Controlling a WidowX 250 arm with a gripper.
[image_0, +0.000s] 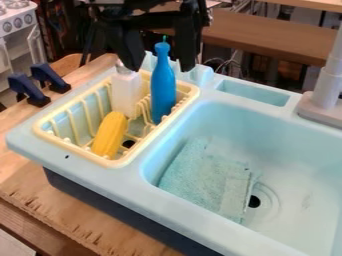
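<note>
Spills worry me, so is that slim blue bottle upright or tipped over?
Upright: the slim blue bottle has its wide body down in the pale yellow plastic rack, narrow neck pointing up.

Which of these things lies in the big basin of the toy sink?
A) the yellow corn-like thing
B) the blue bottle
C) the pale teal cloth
C: the pale teal cloth lies in the big basin, while the blue bottle and the yellow corn-like thing are in the rack.
</note>
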